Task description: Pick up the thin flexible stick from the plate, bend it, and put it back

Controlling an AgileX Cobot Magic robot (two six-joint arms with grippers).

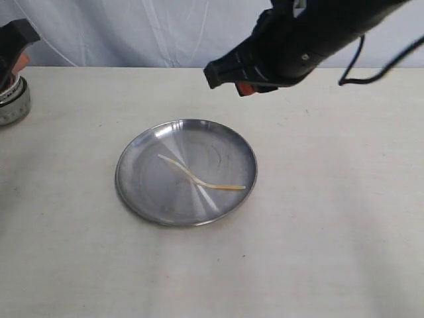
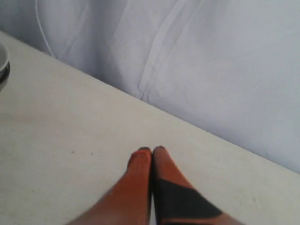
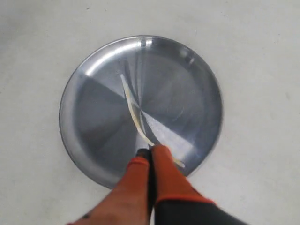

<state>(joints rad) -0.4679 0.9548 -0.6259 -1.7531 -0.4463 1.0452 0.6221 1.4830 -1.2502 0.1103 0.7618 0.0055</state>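
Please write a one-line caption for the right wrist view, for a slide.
Shut right gripper hovers clear of the steel plate, on which the thin flexible stick lies bent.

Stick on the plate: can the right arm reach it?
Probably yes. The right gripper hangs over the plate with nothing between it and the stick, but its jaws are shut and must open first.

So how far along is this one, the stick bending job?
Looks nearly finished. Done: the thin flexible stick lies kinked on the plate, free of both grippers. In hand: nothing; the right gripper hangs shut above the plate, the left gripper shut off to the side. Left: at most retracting the arm.
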